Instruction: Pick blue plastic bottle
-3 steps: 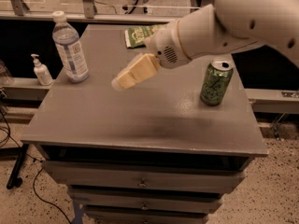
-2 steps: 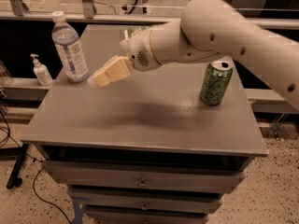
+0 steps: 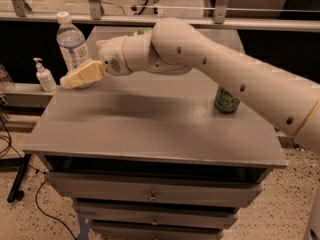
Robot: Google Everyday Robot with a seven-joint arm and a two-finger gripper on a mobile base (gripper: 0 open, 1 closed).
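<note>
The blue plastic bottle (image 3: pixel 71 44) stands upright at the back left corner of the grey cabinet top (image 3: pixel 150 129). It is clear, with a white cap and a pale label. My gripper (image 3: pixel 75 79) reaches in from the right and its cream fingers (image 3: pixel 82 75) lie across the front of the bottle's base, hiding part of it. The white arm (image 3: pixel 210 69) stretches from the right edge across the table.
A green drink can (image 3: pixel 226 100) stands on the right side of the top, partly behind my arm. A small white pump dispenser (image 3: pixel 44 76) sits on a lower ledge left of the cabinet. A green packet (image 3: pixel 142 32) shows behind the arm. Drawers below.
My gripper has swung left across the table, from the middle to the bottle's base. The bottle and the can have not moved.
</note>
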